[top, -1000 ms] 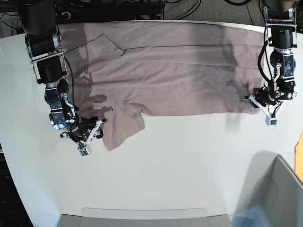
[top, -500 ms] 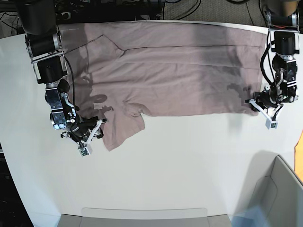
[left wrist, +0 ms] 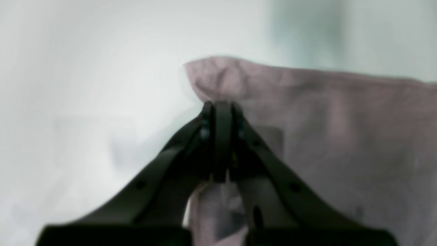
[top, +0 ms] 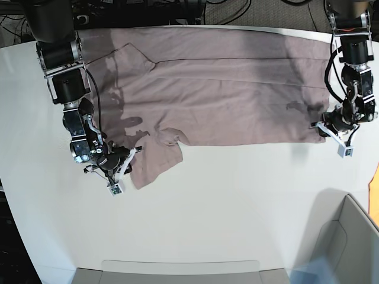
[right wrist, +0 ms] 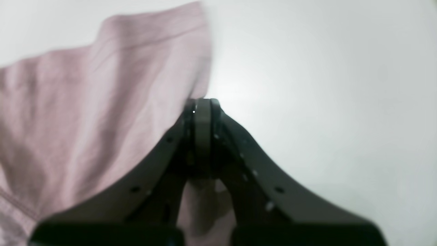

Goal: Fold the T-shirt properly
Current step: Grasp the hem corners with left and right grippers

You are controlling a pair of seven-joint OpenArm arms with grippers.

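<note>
The dusty pink T-shirt (top: pixel 225 89) lies spread flat across the far half of the white table (top: pixel 225 201), with one short sleeve (top: pixel 157 163) reaching toward the near side on the left. My left gripper (top: pixel 324 131), on the right of the base view, is shut on the shirt's near right corner. In the left wrist view the jaws (left wrist: pixel 222 106) pinch the puckered cloth (left wrist: pixel 341 119). My right gripper (top: pixel 127 164) is shut on the sleeve's outer edge. In the right wrist view its tips (right wrist: pixel 201 104) meet at the cloth's (right wrist: pixel 85 102) border, and fabric shows beneath them.
A grey open box (top: pixel 349 236) stands at the near right corner, with an orange object (top: pixel 375 189) at the right edge. A pale tray rim (top: pixel 177 266) runs along the near edge. Cables lie beyond the table's far edge.
Both grippers have gone from open to shut on the cloth. The right gripper slid in toward the sleeve; the left one closed on the shirt's corner.
</note>
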